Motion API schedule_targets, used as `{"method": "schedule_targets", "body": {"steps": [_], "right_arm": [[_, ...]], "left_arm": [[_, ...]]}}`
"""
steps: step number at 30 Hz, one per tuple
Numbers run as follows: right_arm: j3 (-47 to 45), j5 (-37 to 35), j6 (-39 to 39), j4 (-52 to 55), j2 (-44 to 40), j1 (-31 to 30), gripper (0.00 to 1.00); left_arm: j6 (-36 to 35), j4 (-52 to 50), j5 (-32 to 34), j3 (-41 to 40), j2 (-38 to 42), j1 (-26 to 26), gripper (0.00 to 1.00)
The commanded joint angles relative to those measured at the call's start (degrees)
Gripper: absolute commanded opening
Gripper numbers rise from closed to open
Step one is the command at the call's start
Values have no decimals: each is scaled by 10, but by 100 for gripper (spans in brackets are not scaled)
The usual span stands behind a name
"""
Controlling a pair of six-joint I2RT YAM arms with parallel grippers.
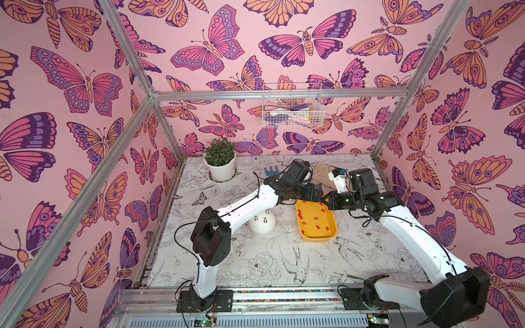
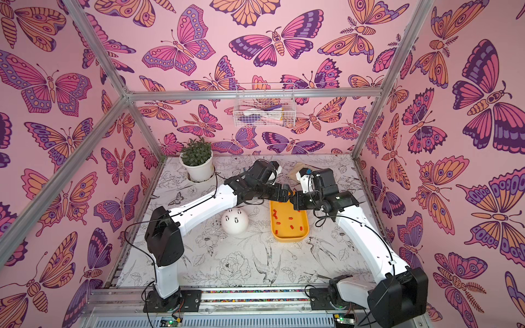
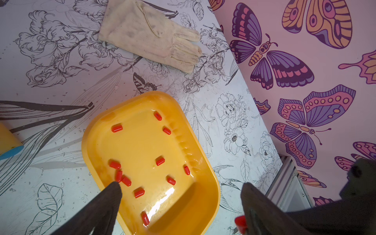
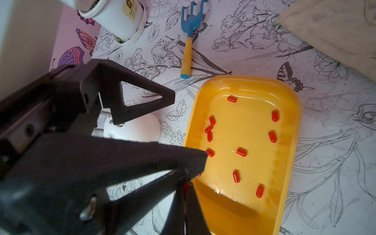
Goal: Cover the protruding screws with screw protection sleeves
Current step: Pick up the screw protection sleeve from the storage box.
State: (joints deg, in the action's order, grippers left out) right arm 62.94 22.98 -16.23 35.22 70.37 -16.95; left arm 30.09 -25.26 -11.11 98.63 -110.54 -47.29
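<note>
Though the frame edge crops the right gripper (image 4: 185, 188) in its own wrist view, we see its jaws pinched on a red sleeve (image 3: 240, 223), with only a sliver of it showing. The left gripper (image 3: 180, 184) hangs spread wide and empty over the yellow tray (image 3: 87, 142), where the other screw protection sleeves (image 3: 160, 161) lie loose. The protruding screws (image 2: 236, 220) stand bare on the white dome (image 2: 238, 229), just beside the tray. In the right wrist view the left gripper's fingers cover much of that dome. Both arms largely hide a pale glove (image 3: 154, 38) in both top views.
</note>
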Motion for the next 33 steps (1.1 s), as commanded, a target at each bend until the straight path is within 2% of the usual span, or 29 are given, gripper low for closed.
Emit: {"method": "schedule_targets", "body": {"steps": [1, 33], "right_arm": [[10, -7, 8, 4, -9, 2, 6], [9, -13, 8, 4, -13, 2, 6]], "left_arm": [[-6, -6, 3, -14, 0, -2, 93], [-6, -6, 5, -17, -1, -3, 93]]}}
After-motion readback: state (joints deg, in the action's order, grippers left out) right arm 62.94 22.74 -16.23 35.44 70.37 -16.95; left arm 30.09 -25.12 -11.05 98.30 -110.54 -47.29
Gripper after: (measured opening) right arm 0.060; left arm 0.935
